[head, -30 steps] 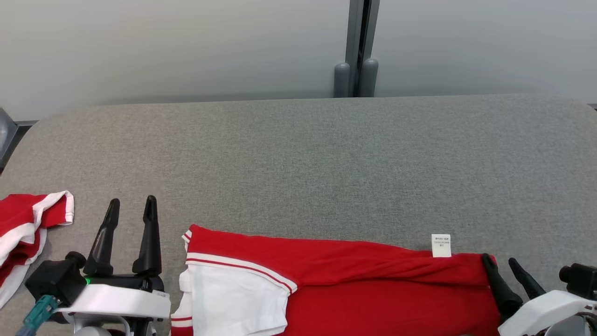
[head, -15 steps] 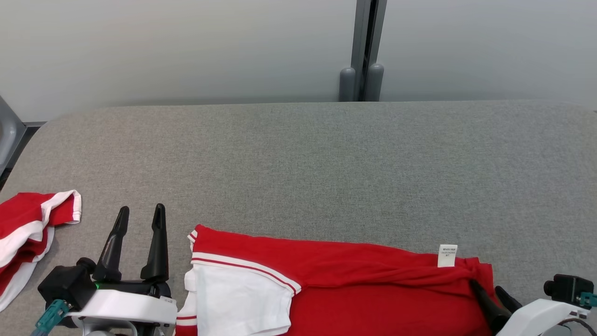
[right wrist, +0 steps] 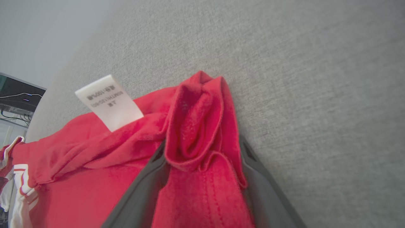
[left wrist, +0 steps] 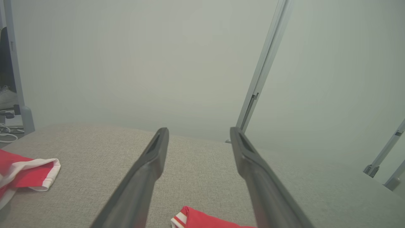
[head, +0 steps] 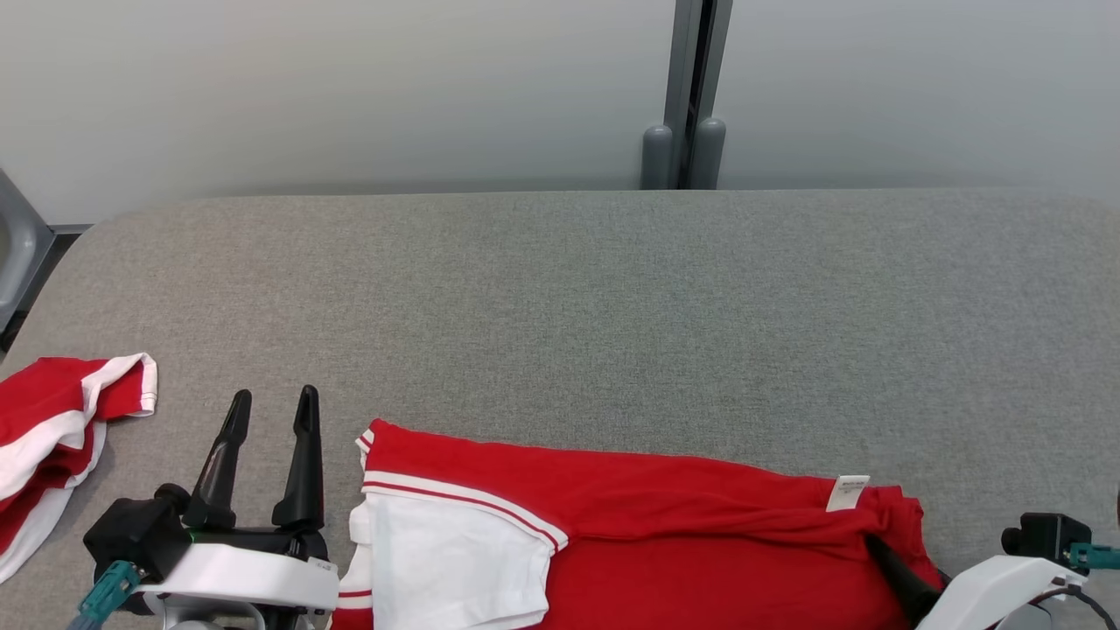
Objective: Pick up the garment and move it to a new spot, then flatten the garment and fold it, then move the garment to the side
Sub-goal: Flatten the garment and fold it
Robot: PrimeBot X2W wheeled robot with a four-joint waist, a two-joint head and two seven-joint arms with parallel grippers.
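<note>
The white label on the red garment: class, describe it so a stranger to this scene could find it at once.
On the grey table, a red garment lies along the near edge. At its far right corner a small label sticks out. Unlike the white sleeve at the left end, it is a tiny printed rectangle.

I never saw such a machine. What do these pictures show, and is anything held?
This is a robot with two arms; the dark prongs are its gripper fingers. One picture comes from a camera on its head, the other two from its wrists. On the grey table lies a red garment with a white sleeve; a second garment, red and white, lies at its left. The left gripper is open and empty. The right gripper stands open around a bunched corner of the red garment, not clamped.
</note>
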